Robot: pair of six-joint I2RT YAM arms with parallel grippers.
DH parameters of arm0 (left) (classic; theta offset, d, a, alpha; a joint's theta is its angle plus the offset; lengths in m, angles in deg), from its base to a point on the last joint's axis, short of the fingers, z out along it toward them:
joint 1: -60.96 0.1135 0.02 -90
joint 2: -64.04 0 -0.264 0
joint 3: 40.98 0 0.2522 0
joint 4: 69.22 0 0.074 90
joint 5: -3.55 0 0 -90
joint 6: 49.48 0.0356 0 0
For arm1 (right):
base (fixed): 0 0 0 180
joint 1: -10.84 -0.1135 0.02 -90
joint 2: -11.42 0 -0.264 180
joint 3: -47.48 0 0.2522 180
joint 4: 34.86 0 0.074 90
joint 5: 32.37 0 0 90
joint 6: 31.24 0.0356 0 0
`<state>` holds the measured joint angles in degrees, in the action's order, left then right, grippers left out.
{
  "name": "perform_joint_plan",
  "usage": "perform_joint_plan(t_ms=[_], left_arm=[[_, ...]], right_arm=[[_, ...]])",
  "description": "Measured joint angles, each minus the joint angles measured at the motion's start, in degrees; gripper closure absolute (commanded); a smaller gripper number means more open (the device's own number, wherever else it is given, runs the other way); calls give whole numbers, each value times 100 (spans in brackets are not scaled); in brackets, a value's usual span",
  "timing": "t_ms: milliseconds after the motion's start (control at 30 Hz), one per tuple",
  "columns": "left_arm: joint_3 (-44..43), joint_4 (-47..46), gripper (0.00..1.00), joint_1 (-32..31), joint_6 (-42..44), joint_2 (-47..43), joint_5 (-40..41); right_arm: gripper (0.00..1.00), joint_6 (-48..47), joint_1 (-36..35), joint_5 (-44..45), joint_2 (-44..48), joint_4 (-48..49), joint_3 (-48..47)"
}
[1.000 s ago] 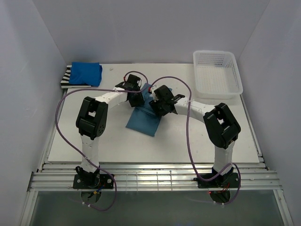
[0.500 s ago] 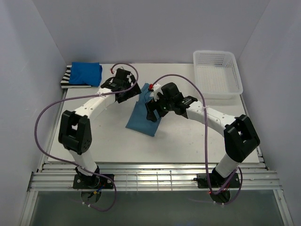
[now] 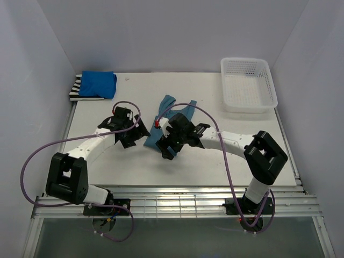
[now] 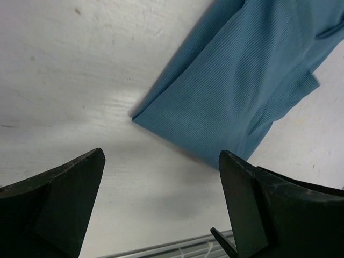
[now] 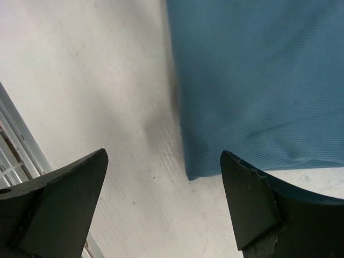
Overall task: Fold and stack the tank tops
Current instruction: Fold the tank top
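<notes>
The left arm (image 3: 86, 144) and right arm (image 3: 228, 141) are white tubes with chunky black joints. A thin purple cable (image 3: 22, 172) loops away behind the left pincer (image 4: 161, 204), and another behind the right pincer (image 5: 164, 204). The fingers (image 4: 54, 199) are flat black wedges.

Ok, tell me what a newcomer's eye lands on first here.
The teal top lies mid-table, with the left end effector and right end effector both open, poised at its near corners. At the far left corner the blue top sits folded on the striped top, and a white basket stands at far right.
</notes>
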<state>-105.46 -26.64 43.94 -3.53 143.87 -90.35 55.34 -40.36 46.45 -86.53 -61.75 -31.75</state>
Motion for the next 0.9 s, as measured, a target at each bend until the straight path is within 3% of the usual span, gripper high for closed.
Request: perform_joint_plan(t_ms=[133,267,333,467,533,667,733,767,900], left_arm=[[365,-345,2,-9,-61,271,-612],[396,-691,16,-9,-98,605,-905],[396,-828,21,-9,-105,791,-1025],[442,-1003,41,-11,-155,1051,-1167],[560,-1097,44,-22,-201,1071,-1209],[745,-1333,61,-33,-304,1062,-1325],[791,-1410,81,-35,-352,1086,-1338],[804,-1423,96,-35,-376,1110,-1325],[813,-1467,100,-35,-407,1163,-1309]], right_arm=[[6,-116,-164,232,-79,-87,79],[0,-186,-164,487,-282,-90,79],[6,-205,-164,623,-409,-94,79],[14,-190,-166,748,-540,-103,131],[21,-175,-173,815,-540,-81,203],[40,-133,-227,1128,-535,153,345],[43,-101,-284,1355,-529,260,404],[46,-94,-321,1462,-529,297,426],[67,2,-494,1812,-531,387,442]])
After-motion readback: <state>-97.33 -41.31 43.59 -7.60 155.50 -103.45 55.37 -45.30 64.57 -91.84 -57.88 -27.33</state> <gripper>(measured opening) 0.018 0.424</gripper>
